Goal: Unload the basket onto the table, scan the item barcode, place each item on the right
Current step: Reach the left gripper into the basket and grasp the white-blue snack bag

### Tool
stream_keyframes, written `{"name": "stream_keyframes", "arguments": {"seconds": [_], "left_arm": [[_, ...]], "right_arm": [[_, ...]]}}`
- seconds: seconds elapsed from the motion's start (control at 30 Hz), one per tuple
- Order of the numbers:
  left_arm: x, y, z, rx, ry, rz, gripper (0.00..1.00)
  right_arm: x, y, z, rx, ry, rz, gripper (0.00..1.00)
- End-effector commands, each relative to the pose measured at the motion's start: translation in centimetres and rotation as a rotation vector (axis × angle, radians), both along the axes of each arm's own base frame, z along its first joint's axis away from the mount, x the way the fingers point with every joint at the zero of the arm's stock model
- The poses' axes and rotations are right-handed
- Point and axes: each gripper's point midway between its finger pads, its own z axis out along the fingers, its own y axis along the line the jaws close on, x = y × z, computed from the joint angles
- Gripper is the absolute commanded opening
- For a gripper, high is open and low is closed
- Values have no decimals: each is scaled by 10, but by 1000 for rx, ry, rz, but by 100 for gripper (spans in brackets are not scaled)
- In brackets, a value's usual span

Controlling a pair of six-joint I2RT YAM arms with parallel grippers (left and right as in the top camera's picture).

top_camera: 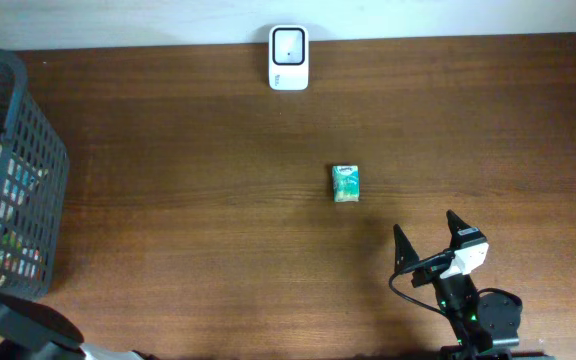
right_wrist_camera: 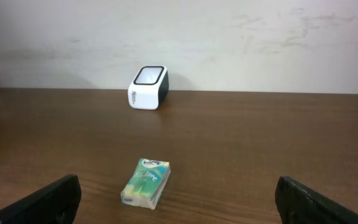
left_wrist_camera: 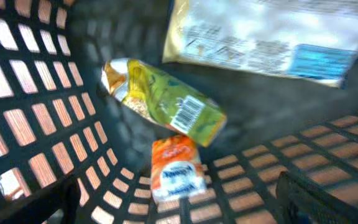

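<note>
Overhead first, Ben: how does the right end effector (top_camera: 425, 222) stand?

Wide apart, Ana. Its two dark fingers fork towards the far edge of the table (top_camera: 218, 200), and nothing is between them or touching them.

And the tissue pack (top_camera: 345, 183)?

It lies flat on the bare wood, green and white, near those fingers but clear of them. It is on the scanner side of the right end effector. The white scanner (top_camera: 289, 58) stands at the far edge by the wall, well apart from the pack. In the right wrist view the pack sits low in the middle of the frame, with a finger in each bottom corner and the scanner beyond it.

Where is the left end effector (left_wrist_camera: 179, 180)?

Down inside the black mesh basket (top_camera: 28, 170) at the table's left end. The left wrist view is blurred, but a finger shows in each lower corner, spread as wide as the right pair. It holds nothing.

What lies under it?

An orange packet (left_wrist_camera: 176, 168) is on the basket floor, in line with the gap between the fingers. Just beyond it, and touching it, is a yellow-green packet (left_wrist_camera: 166, 102) lying on a slant with its barcode facing up. A large pale package (left_wrist_camera: 260, 37) lies further back. I cannot tell whether the fingers brush the mesh.
</note>
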Motion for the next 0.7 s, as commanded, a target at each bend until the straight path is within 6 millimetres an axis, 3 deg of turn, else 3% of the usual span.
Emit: {"name": "stream_keyframes", "arguments": {"seconds": [0.0,0.17,0.3,0.5,0.67], "left_arm": [[-14,11,-20,-13,18,70,99],[-18,15,-44,-21,25,82,99],[-15,18,-72,-43,83,-47,99],[-13,18,-95,-88,131,-130,98],[16,16,-96,-90,25,-360,97]], "right_arm": [[-1,2,-3,3,5,10,99],[-1,2,-3,3,5,10,99],[-1,2,-3,3,5,10,99],[-1,2,-3,3,5,10,99],[-1,2,-3,3,5,10,98]]}}
